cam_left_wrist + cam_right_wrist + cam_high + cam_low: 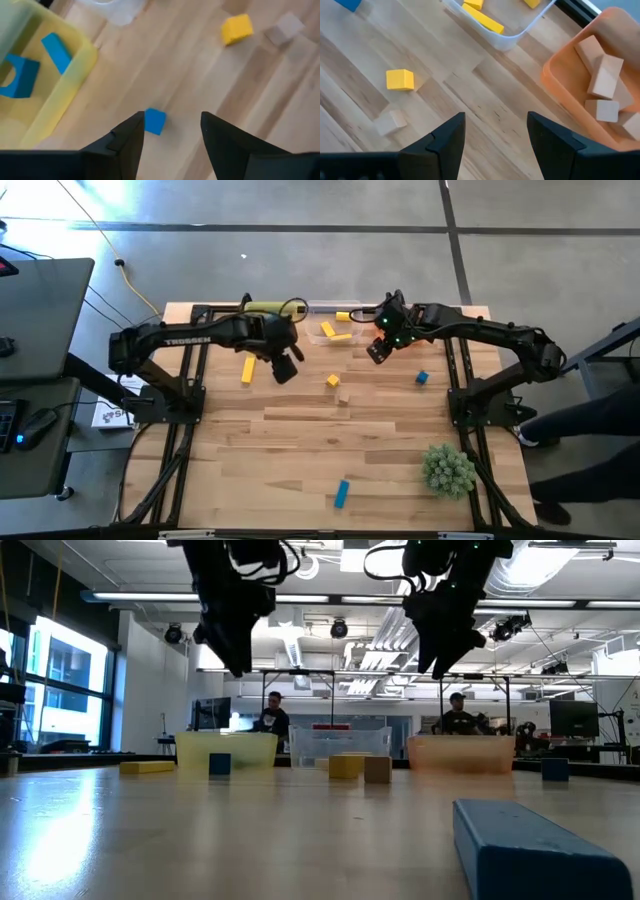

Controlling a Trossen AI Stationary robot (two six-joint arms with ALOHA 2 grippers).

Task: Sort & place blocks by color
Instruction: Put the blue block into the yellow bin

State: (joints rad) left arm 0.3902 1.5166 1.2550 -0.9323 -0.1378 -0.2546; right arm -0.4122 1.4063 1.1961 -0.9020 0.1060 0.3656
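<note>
left arm [190, 340]: black, jointed, white TROSSEN lettering on the upper link
right arm [480, 335]: black, same build, green lights glowing near wrist at 9 o'clock end
left gripper [170, 142]: two dark wedge-shaped fingers, matte
right gripper [495, 145]: matching dark angular fingers
cables: black loops at both wrists

Overhead cam looks straight down on the whole pale wood-plank table [300, 450]. Low cam sits at tabletop level, facing across twd the room. Both wrist cams look down close on the planks; both catch the small yellow wooden cube [236, 29], w/ the plain tan wooden cube [391, 121] beside it.
</note>
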